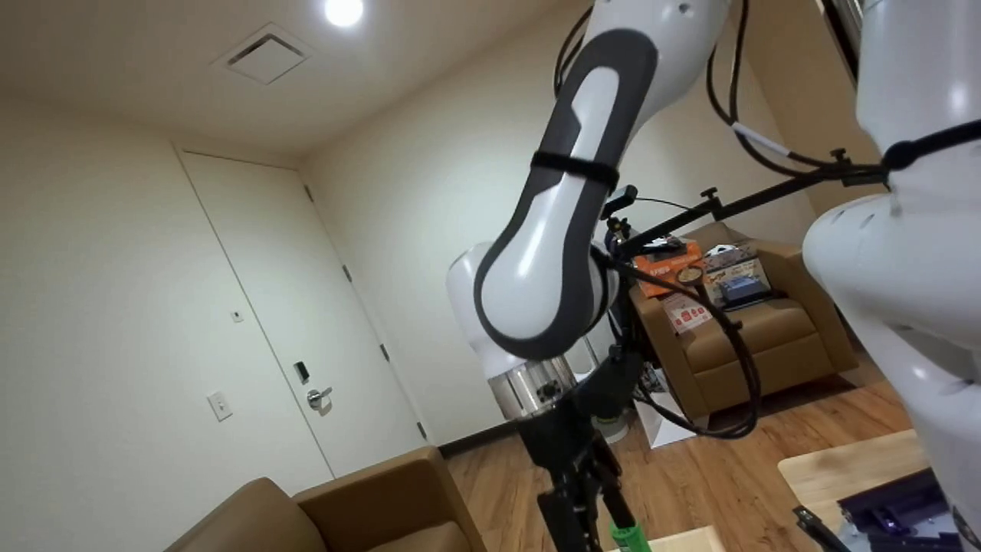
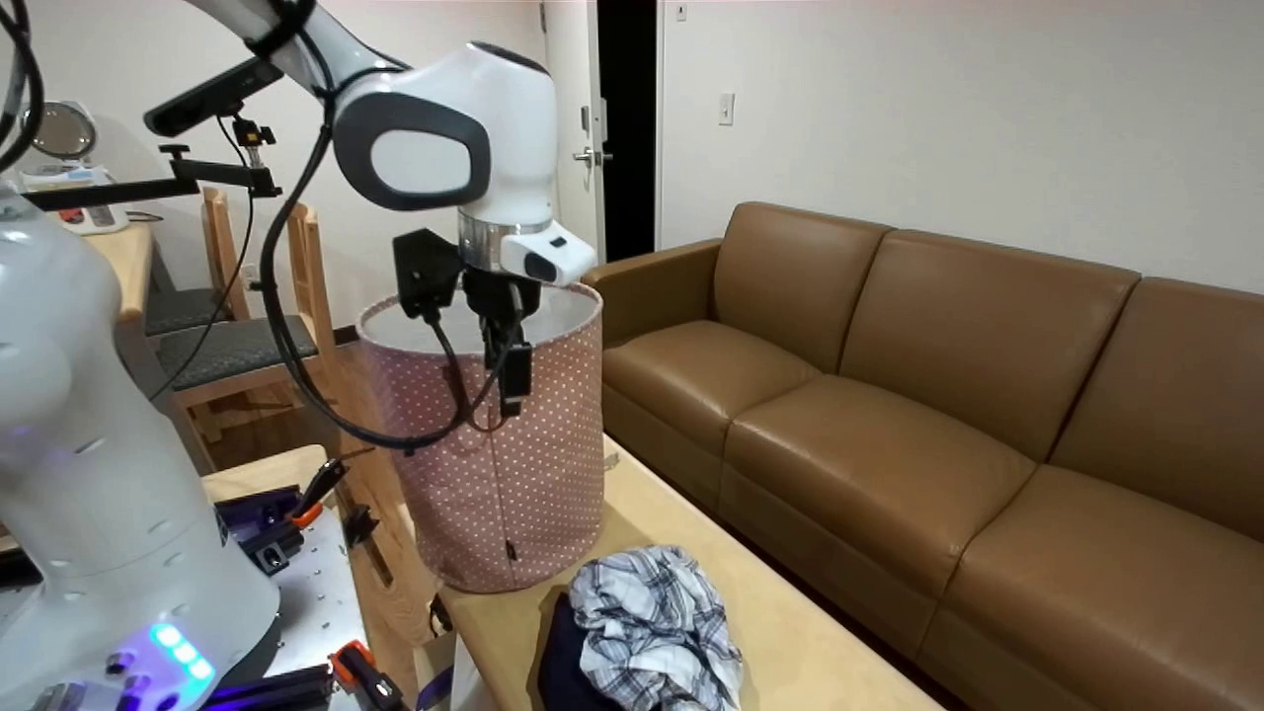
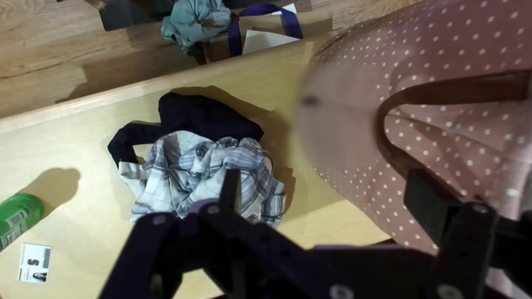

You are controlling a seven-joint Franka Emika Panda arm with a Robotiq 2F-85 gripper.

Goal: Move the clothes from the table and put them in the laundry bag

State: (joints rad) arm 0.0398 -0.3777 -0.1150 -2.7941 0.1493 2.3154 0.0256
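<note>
A rumpled white-and-blue plaid shirt (image 3: 195, 174) lies on the wooden table (image 3: 83, 137), partly over a dark navy garment (image 3: 203, 116); the same shirt (image 2: 657, 622) and navy garment (image 2: 561, 667) show in an exterior view. The laundry bag (image 2: 504, 474), pink with white dots, stands upright on the table behind them, its mouth upward; its contents are hidden. In the wrist view the bag (image 3: 449, 54) fills the right side. My gripper (image 3: 328, 195) is open and holds nothing. It hangs above the table, in front of the bag in an exterior view, and one finger overlaps the bag's brown strap (image 3: 390, 128).
On the table at the wrist view's left are a green can-like container (image 3: 20, 216) and a small card (image 3: 35, 263). Beyond the table's edge lie a teal cloth (image 3: 197, 20) and a bag with purple handles (image 3: 270, 41). A brown sofa (image 2: 889, 434) runs alongside the table.
</note>
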